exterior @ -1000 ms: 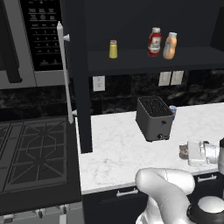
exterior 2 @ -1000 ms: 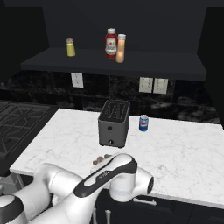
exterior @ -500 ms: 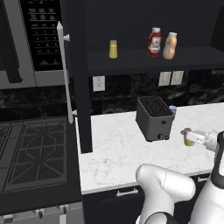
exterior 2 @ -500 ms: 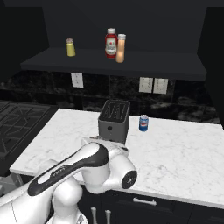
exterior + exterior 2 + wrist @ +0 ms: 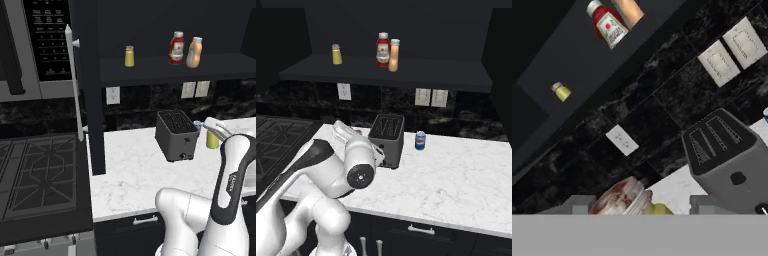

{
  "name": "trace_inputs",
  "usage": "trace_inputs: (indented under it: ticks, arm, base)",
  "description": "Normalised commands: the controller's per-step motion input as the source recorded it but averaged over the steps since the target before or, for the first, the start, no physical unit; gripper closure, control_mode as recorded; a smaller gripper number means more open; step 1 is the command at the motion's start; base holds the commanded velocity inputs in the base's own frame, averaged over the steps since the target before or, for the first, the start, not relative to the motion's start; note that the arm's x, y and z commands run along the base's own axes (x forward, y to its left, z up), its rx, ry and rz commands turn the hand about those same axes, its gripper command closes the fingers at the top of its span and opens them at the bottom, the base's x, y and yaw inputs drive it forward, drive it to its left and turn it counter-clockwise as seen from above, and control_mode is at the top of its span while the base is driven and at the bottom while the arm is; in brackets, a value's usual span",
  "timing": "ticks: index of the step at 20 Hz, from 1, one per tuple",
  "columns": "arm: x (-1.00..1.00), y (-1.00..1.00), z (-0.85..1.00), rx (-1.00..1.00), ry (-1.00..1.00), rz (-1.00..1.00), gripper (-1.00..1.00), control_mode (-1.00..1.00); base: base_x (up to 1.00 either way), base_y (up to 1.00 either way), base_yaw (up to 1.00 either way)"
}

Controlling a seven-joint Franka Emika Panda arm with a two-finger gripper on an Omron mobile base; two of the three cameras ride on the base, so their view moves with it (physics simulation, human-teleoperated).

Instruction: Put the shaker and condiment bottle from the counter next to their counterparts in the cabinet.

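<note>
- your claw (image 5: 634,207) is clamped on the shaker (image 5: 212,139), the yellow one with the pinkish-brown cap; in the hand view the cap sits right between the two fingers (image 5: 572,205).
- from the left base view you see the shaker held up off the tabletop (image 5: 130,170), just beside the right side of the toaster (image 5: 175,134) and about level with its top.
- the condiment bottle (image 5: 194,52) stands upright on the shelf of the cabinet (image 5: 165,67), touching or nearly touching the red ketchup bottle (image 5: 176,48) on its right side.
- the other yellow shaker with the pale grey cap (image 5: 129,56) stands alone on the same shelf, well apart to the left of the two bottles.
- the cabinet door (image 5: 86,75) hangs open, with its long silver handle (image 5: 73,82) facing you.
- a small blue can (image 5: 419,141) stands on the tabletop just beside the toaster, near the wall.
- a stove top (image 5: 35,175) lies to the left of the tabletop.
</note>
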Motion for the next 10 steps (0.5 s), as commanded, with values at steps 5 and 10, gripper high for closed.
trace_inputs:
  ticks: [5, 10]
  arm:
    - [-0.16, 0.00, 0.95, 0.12, 0.09, -0.09, 1.00, -1.00]
    - [-0.43, 0.00, 0.99, 0.11, 0.00, -0.02, 1.00, -1.00]
  base:
    - [0.00, 0.00, 0.00]
    - [0.00, 0.00, 0.00]
